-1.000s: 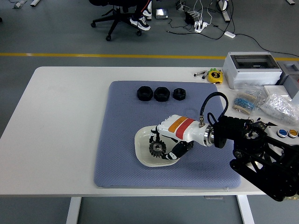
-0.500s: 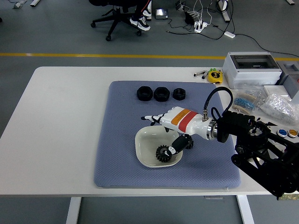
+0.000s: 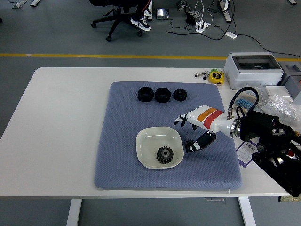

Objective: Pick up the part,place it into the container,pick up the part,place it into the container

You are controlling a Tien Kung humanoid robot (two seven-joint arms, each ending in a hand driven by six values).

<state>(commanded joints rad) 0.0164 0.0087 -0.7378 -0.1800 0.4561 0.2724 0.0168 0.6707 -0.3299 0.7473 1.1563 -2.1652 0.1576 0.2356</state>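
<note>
Since the earlier frames, the right hand [image 3: 195, 129] has pulled back from the bowl [image 3: 159, 147] toward the right, and the gear [image 3: 164, 155] now lies alone inside the bowl, at its lower right part. From the head view, the hand hovers just right of the bowl, over the blue mat [image 3: 167, 134]; its fingers [image 3: 182, 119] are spread and hold nothing. Three black parts [image 3: 162, 94] lie in a row on the mat, well beyond the bowl. The mat lies on the white tabletop [image 3: 61, 117]. Far right of the bowl stand a grey box [image 3: 253, 68] and plastic bags [image 3: 281, 106]. The left arm does not show.
</note>
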